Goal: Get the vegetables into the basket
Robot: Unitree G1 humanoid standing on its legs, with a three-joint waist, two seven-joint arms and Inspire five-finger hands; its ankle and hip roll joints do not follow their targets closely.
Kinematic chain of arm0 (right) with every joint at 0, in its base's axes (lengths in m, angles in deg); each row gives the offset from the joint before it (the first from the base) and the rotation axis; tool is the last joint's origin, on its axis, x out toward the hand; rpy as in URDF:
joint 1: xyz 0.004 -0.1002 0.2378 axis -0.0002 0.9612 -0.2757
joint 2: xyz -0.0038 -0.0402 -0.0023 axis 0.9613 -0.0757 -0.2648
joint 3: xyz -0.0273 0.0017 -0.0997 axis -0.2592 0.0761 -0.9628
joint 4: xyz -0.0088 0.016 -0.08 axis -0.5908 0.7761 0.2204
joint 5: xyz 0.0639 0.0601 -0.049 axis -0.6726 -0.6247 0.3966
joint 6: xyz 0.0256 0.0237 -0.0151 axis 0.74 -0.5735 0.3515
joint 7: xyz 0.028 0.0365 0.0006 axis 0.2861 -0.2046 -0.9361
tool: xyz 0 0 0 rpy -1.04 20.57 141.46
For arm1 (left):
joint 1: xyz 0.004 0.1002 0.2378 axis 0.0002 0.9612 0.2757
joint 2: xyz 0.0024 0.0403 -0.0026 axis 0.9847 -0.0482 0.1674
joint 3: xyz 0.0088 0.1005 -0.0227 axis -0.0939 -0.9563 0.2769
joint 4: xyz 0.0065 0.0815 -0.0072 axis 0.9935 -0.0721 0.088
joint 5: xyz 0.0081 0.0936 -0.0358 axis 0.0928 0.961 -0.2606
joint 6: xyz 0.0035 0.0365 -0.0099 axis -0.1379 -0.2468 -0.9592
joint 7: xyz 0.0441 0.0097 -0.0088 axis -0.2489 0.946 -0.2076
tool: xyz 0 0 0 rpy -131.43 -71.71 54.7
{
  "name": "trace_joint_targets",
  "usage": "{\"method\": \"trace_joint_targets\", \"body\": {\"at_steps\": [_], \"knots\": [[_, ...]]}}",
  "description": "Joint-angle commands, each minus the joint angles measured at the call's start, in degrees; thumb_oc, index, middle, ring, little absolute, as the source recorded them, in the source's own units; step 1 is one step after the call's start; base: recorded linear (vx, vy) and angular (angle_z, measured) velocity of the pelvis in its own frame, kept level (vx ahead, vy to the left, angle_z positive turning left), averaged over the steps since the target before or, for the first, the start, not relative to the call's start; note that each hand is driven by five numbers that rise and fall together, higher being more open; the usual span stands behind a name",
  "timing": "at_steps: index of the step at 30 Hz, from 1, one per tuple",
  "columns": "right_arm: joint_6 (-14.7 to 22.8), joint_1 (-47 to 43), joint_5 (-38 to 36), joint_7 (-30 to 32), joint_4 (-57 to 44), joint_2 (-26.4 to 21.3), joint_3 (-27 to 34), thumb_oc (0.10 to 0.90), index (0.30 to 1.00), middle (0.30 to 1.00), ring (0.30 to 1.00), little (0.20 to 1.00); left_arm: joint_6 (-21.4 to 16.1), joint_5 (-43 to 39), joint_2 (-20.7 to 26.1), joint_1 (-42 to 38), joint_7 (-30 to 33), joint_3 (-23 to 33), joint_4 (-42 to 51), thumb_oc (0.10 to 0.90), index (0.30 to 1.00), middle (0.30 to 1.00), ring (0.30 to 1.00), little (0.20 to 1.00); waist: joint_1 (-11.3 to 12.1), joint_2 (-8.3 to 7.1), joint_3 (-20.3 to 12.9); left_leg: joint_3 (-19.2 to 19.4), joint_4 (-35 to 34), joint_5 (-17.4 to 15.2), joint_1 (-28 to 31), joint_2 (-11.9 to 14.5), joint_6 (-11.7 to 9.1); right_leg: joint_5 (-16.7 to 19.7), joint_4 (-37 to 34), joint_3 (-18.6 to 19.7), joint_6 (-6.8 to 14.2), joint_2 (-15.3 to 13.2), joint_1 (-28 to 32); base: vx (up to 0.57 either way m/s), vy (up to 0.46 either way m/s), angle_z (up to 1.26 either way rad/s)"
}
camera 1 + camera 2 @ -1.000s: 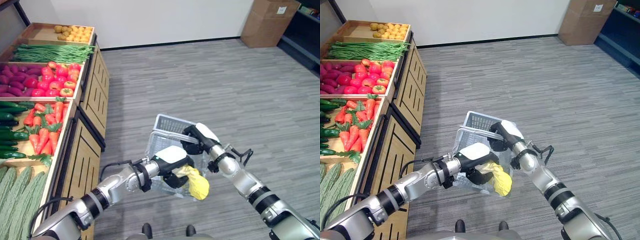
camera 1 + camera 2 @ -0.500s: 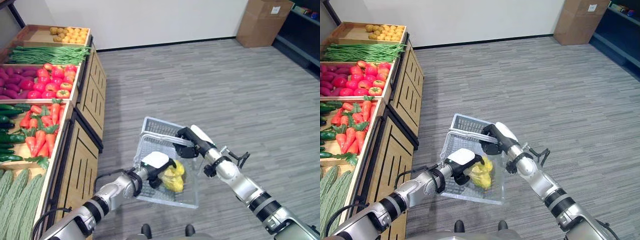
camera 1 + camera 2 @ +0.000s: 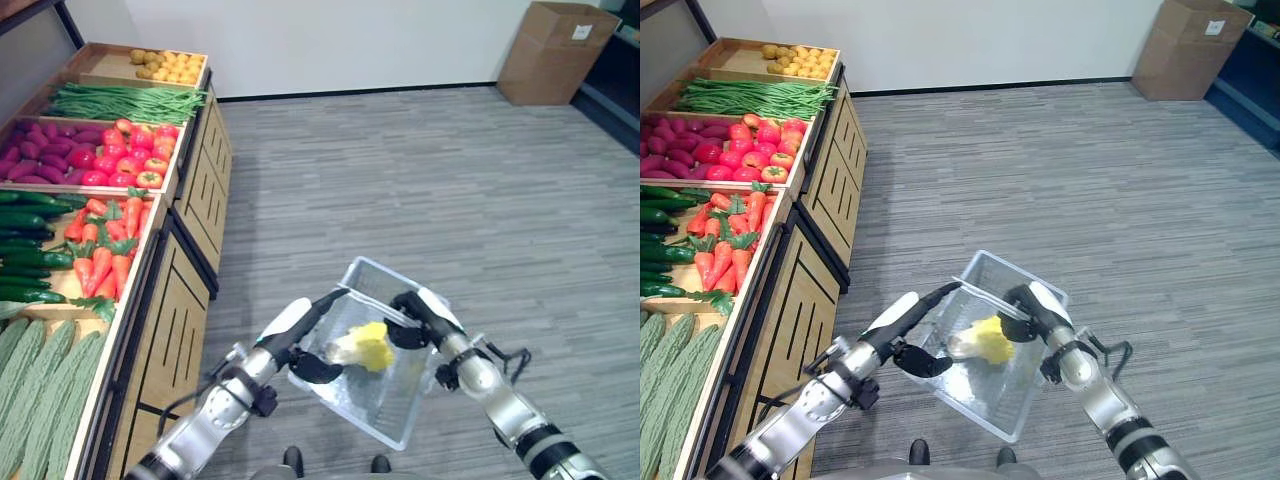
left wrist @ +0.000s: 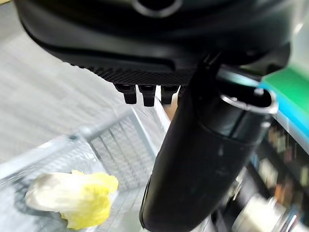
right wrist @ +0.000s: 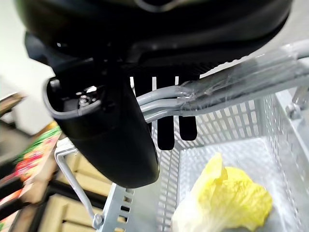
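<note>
A yellow-and-white leafy cabbage (image 3: 362,346) lies inside the light grey plastic basket (image 3: 400,425), loose from both hands. It also shows in the left wrist view as the cabbage (image 4: 77,198) on the basket floor. My left hand (image 3: 292,325) hovers at the basket's left rim, open, fingers straight and thumb spread below. My right hand (image 3: 420,312) holds the basket up by its handles. In the right wrist view its fingers curl round the grey handles (image 5: 231,82), with the cabbage (image 5: 227,203) beneath.
A wooden produce stand runs along the left with carrots (image 3: 105,250), tomatoes (image 3: 140,165), cucumbers (image 3: 25,270), green beans (image 3: 120,100), potatoes (image 3: 170,65) and long green gourds (image 3: 40,380). A cardboard box (image 3: 560,50) stands at the far right on grey floor.
My left hand has let go of the cabbage, which now lies in the basket, and has drawn back to the left rim with fingers straightened. The camera has shifted.
</note>
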Motion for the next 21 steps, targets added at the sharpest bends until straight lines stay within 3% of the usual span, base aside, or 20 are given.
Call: {"method": "trace_joint_targets", "body": {"at_steps": [1, 3, 7, 8, 10, 11, 13, 16, 21], "knots": [[5.6, -5.5, 1.2, 4.1, -2.1, 0.7, 4.1, 0.4, 0.3, 0.3, 0.3, 0.3, -3.9, -6.6, 2.1, -3.5, -0.6, 2.6, -2.1, 0.9, 1.0, 1.0, 1.0, 1.0, 1.1, -2.83, -4.6, -0.2, 0.1, -2.6, -0.2, 1.3, -1.8, 1.5, 0.6, -2.8, 2.1, -2.7, -1.6, 0.0, 0.002, 0.17], [5.4, -3.2, 2.4, 4.5, 2.2, 0.7, 6.1, 0.4, 0.3, 0.3, 0.3, 0.3, -3.6, -5.5, 2.4, 0.1, -0.5, 6.2, -6.7, 0.9, 1.0, 1.0, 1.0, 1.0, 1.6, -2.83, -4.4, -0.7, 0.1, -2.4, -0.4, 1.2, -1.8, 1.4, 0.6, -3.1, 2.2, -2.7, -1.5, 0.0, -0.004, 0.1], [4.8, -0.6, 3.9, 5.5, 11.1, 1.4, 8.8, 0.4, 0.3, 0.3, 0.3, 0.3, -1.1, -0.6, -2.2, 1.9, 1.9, 10.8, -24.9, 0.9, 1.0, 1.0, 1.0, 1.0, 2.0, -2.98, -4.1, -1.1, 0.1, -2.1, -0.8, 1.0, -1.8, 1.5, 0.8, -3.5, 2.3, -2.9, -1.8, 0.0, 0.002, 0.06], [4.9, -0.7, 3.9, 5.5, 11.2, 1.3, 8.7, 0.4, 0.3, 0.3, 0.3, 0.3, -1.2, -0.5, -2.4, 1.8, 2.0, 10.8, -25.2, 0.9, 1.0, 1.0, 1.0, 1.0, 1.9, -2.93, -4.1, -1.1, 0.1, -2.1, -0.8, 1.0, -1.8, 1.5, 0.8, -3.5, 2.3, -2.9, -1.8, 0.0, 0.01, 0.08], [4.4, 0.5, 4.5, 5.5, 13.9, 1.5, 9.6, 0.4, 0.3, 0.3, 0.3, 0.3, 1.2, 3.1, -6.4, 0.8, 3.0, 12.4, -38.5, 0.9, 1.0, 1.0, 1.0, 1.0, 1.8, -3.06, -3.7, -1.0, 0.1, -2.1, -0.9, 0.9, -1.7, 1.5, 1.0, -3.6, 2.3, -3.0, -2.1, 0.0, 0.011, 0.06], [4.5, 0.4, 4.5, 5.5, 14.0, 1.5, 9.6, 0.4, 0.3, 0.3, 0.3, 0.3, 0.9, 3.2, -6.6, 0.5, 3.1, 12.4, -39.0, 0.9, 1.0, 1.0, 1.0, 1.0, 1.8, -2.97, -3.7, -1.0, 0.1, -2.1, -0.9, 0.9, -1.7, 1.5, 1.0, -3.6, 2.3, -3.0, -2.1, 0.0, 0.0, 0.0], [4.4, 0.8, 4.5, 5.5, 14.6, 1.7, 9.5, 0.4, 0.3, 0.3, 0.3, 0.3, 3.0, 9.6, -9.2, -2.4, 6.6, 12.3, -51.8, 0.9, 1.0, 1.0, 1.0, 1.0, 1.4, -3.21, -3.0, -0.6, 0.1, -2.2, -1.0, 0.8, -1.5, 1.3, 1.6, -3.3, 2.3, -3.1, -2.8, -0.01, 0.015, 0.0], [4.4, 1.2, 4.4, 5.2, 16.0, 1.9, 8.8, 0.4, 0.3, 0.3, 0.3, 0.3, 5.4, 12.0, -11.8, -4.4, 8.0, 13.4, -62.5, 0.9, 1.0, 1.0, 1.0, 1.0, 1.2, -3.45, -2.4, 0.0, 0.4, -2.5, -0.9, 0.6, -1.2, 1.1, 2.8, -2.6, 2.3, -3.4, -3.4, 0.0, 0.044, -0.05], [4.1, 1.9, 5.1, 4.3, 15.3, 1.5, 7.8, 0.4, 0.3, 0.3, 0.3, 0.3, 8.2, 17.2, -13.5, -5.2, 8.2, 14.6, -72.1, 0.9, 1.0, 1.0, 1.0, 1.0, 1.0, -4.06, -0.9, 0.7, 3.7, -4.5, -2.1, 0.1, -0.1, 0.1, 6.7, -1.0, 2.5, -4.2, -5.3, 0.01, 0.084, -0.12]]}}
